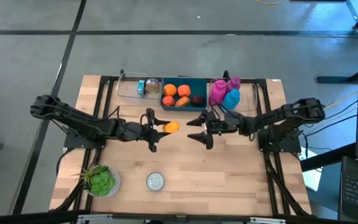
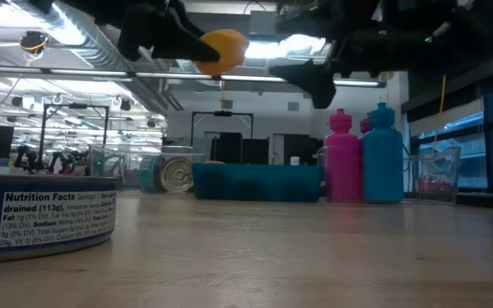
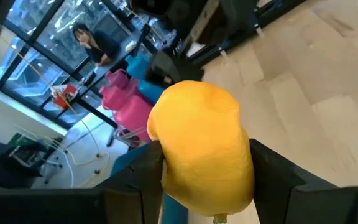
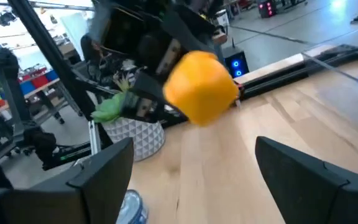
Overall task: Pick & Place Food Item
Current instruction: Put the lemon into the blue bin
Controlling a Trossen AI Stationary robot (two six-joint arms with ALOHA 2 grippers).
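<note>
Left gripper closed on lemon, clamped between both fingers and lifted well clear of table, as low view confirmed. Held over table's middle, just short of bin at the far edge. Right gripper faced it from just beside, jaws spread wide, gripping nothing, lemon hanging ahead of its fingers. Looked like a mid-air handover, or else the carry leg toward bin; cannot tell which from here. If handover: needed right jaws brought around lemon, closed firmly, then left grip released only once hold was sure. If direct placing: needed carrying over bin's wall and lowering among fruit already inside. Round, smooth skin likely to slip under a loose or off-centre pinch.
</note>
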